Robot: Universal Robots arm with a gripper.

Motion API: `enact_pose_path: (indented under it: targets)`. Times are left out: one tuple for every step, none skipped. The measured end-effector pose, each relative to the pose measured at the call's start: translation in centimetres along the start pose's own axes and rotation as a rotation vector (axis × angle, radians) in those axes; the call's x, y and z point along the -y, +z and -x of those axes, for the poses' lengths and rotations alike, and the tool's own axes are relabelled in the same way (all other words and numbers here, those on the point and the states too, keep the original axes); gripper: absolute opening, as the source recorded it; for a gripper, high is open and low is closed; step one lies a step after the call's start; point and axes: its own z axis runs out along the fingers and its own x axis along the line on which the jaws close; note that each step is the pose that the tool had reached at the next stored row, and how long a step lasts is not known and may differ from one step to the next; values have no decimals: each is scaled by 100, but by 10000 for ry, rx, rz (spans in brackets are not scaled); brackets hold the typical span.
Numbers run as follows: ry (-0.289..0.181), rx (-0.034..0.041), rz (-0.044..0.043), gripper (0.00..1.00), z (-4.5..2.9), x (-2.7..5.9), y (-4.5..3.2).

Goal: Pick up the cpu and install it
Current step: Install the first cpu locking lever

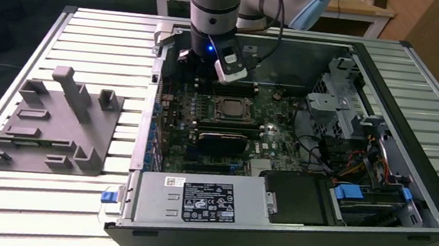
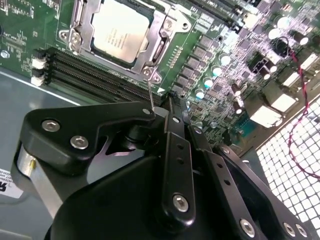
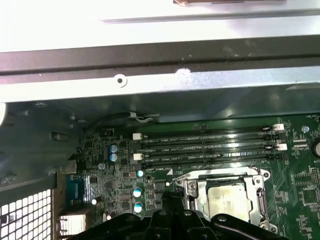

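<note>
The cpu (image 2: 120, 32) is a pale silver square lying flat in its socket on the green motherboard (image 1: 284, 114), with a metal frame around it. It also shows in the exterior view as the cpu (image 1: 229, 107) and in the first wrist view as the cpu (image 3: 227, 200). My gripper (image 2: 169, 106) hangs just beside the socket, toward the case's back wall, with its black fingers pressed together. A thin socket lever wire (image 2: 150, 90) rises right beside the fingertips; I cannot tell if it is pinched. In the exterior view the gripper (image 1: 204, 77) sits low inside the case.
The open computer case (image 1: 414, 74) lies on a slatted white table. Memory slots (image 3: 205, 147) run between socket and case wall. A black finned module (image 1: 222, 140) lies in front of the socket. A grey plastic block with posts (image 1: 52, 126) stands at the exterior view's left.
</note>
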Motion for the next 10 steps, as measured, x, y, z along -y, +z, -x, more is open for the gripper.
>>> enact_pose_path:
  targets:
    - [1, -5, 57, 11, 0, 1, 0]
    - [2, -11, 128, 11, 0, 2, 0]
    - [3, -16, 186, 11, 0, 4, -1]
    - [3, -18, 212, 11, 0, 7, -1]
    - [4, -17, 214, 11, -1, 10, -2]
    - [3, -17, 216, 11, -2, 16, -3]
    - [2, -18, 216, 11, -4, 23, -4]
    - [4, -17, 216, 11, -9, 30, -5]
    - [3, -16, 216, 11, -15, 38, -6]
    - [2, -14, 216, 11, -22, 47, -8]
